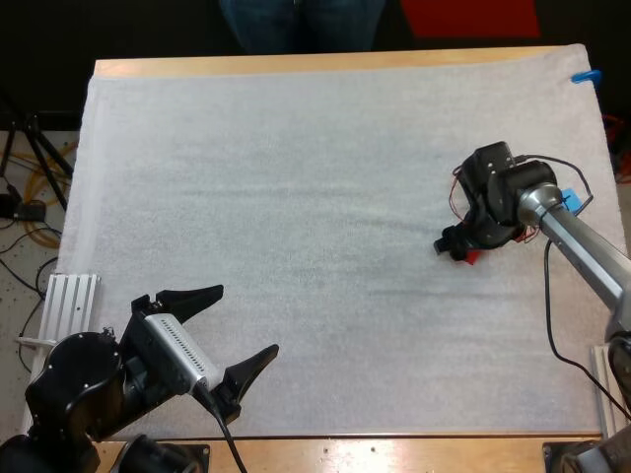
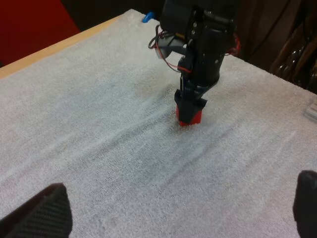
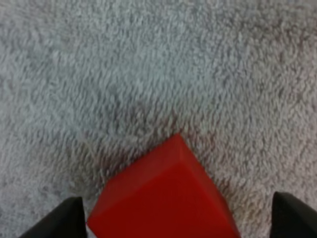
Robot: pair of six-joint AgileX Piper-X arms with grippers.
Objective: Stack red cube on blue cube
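The red cube (image 3: 163, 198) sits on the white mat (image 1: 296, 197) towards the right side of the table (image 1: 296, 65), with the right gripper (image 1: 459, 246) lowered straight over it. From the right wrist, the two black fingers (image 3: 62, 220) stand apart with the cube between them. One is at or just beside a lower corner of the cube, and the other is clear of it with mat showing in the gap. The jaws are therefore open and straddling rather than pinching. Whether the nearer finger already touches the cube is hard to tell, because the contact falls at the very edge of that view.

The cube looks like a small, rigid, smooth-sided block, probably light, with crisp edges and flat faces. It should not deform under pressure, but smooth faces can slip if the pinch lands on edges. Here it lies turned relative to the fingers, with one corner pointing ahead between them. A close from this angle would likely press on corners and twist the cube on the soft, nubby mat. A fairer hold would be on two opposite flat faces, low enough that the pads cover the middle of each face, after turning the wrist to square up.

The left gripper (image 1: 235, 330) is held high above the near left of the mat, well apart from the cube, its jaws spread wide and empty. A person's legs (image 1: 296, 22) stand beyond the far edge.
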